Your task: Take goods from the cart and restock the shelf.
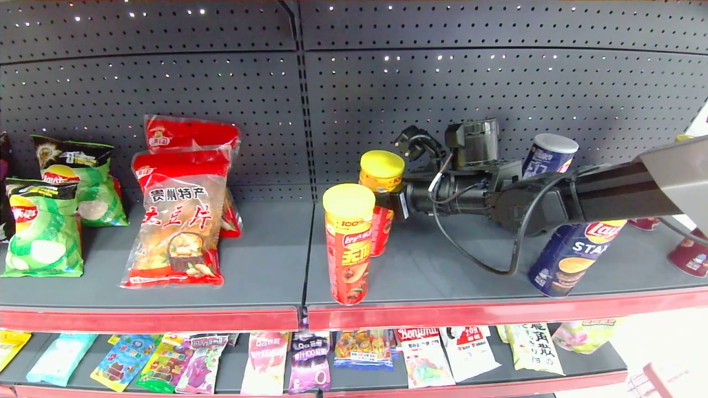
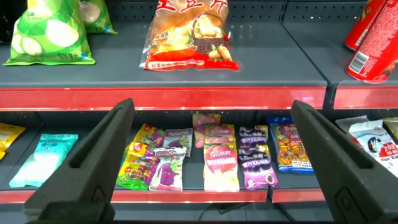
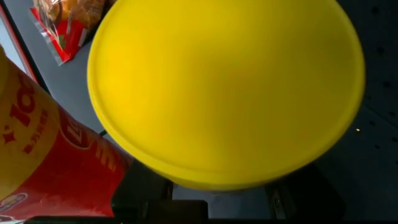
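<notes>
Head view: front can [image 1: 348, 243] stands upright at the shelf [image 1: 442, 271] edge. Rear can [image 1: 381, 221] stands just behind it, with the right gripper [image 1: 394, 205] against its side.

Left wrist view: left gripper [image 2: 212, 106] is spread wide and empty, below and well left of the front can.

Right wrist view: the rear can's lid [image 3: 224, 87] masks the claw, so clamped or released cannot be told.

Assessment: placing step in hand. Next move calls for confirming release, then a straight withdrawal away from the front can

Dark grey metal shelf deck [image 1: 265, 260] matt, smooth; perforated metal back panel [image 1: 387, 94] matt. Red shelf-edge strip [image 1: 149, 319] glossy. Tall red cylindrical chip can [image 1: 348, 265] glossy, yellow plastic lid [image 1: 348, 200] smooth. Red-and-clear snack bag [image 1: 177, 232] shiny crinkled film.
</notes>
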